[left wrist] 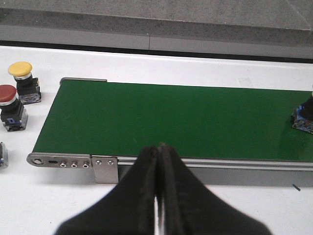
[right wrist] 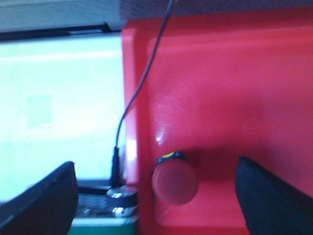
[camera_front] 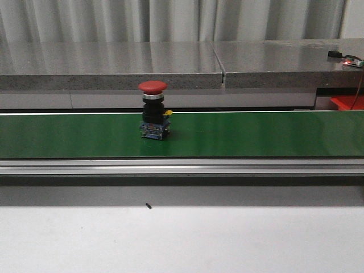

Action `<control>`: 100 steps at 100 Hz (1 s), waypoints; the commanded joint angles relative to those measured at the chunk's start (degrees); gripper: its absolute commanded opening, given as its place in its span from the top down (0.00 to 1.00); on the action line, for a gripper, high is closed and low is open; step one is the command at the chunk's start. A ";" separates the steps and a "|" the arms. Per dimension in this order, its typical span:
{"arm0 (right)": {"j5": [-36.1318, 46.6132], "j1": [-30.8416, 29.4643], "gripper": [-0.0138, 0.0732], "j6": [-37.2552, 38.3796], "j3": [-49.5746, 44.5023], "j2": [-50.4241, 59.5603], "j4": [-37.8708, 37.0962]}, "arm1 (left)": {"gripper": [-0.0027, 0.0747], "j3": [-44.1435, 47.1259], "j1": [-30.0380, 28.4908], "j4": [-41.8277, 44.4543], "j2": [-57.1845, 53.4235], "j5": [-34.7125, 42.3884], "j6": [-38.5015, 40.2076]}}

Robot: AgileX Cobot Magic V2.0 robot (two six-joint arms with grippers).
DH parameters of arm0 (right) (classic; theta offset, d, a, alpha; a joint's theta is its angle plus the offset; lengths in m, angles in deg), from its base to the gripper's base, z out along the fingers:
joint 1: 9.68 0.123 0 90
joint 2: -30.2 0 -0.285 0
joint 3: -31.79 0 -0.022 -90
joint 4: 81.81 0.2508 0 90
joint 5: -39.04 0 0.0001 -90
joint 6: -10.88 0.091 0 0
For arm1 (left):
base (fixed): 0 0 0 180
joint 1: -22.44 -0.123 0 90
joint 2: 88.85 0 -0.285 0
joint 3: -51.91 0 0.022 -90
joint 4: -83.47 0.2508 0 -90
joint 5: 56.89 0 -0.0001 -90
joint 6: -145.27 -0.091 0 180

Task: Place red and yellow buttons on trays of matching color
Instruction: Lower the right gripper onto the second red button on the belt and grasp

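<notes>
Off the left end of the green conveyor belt (left wrist: 171, 120), a yellow mushroom-head button (left wrist: 22, 81) and a red one (left wrist: 11, 106) are waiting on the white table (left wrist: 205, 68), while the left gripper (left wrist: 157, 196) is hanging over the belt's near rail with its black fingers pressed together, holding nothing. Mid-belt, another red-capped push button on a black-and-blue switch body (camera_front: 154, 111) is standing upright. Over on the right, the right gripper (right wrist: 156, 191) is hovering with jaws spread wide above a red button (right wrist: 174, 178) sitting in the glossy red plastic tray (right wrist: 234, 88), so I'd lift straight up to avoid tipping it or snagging the black cable (right wrist: 142, 83) alongside.
</notes>
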 commanded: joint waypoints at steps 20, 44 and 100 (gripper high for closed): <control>-0.67 4.37 0.10 -3.74 -5.08 14.61 3.45 | 0.99 -1.34 0.39 -0.12 0.31 4.67 0.00; 1.14 11.43 0.10 -3.74 -19.93 25.81 1.90 | 0.99 -1.34 0.39 -0.12 0.31 4.67 0.00; 4.06 30.45 0.10 -3.74 -34.65 31.94 1.61 | 0.99 -1.34 0.39 -0.12 0.31 4.67 0.00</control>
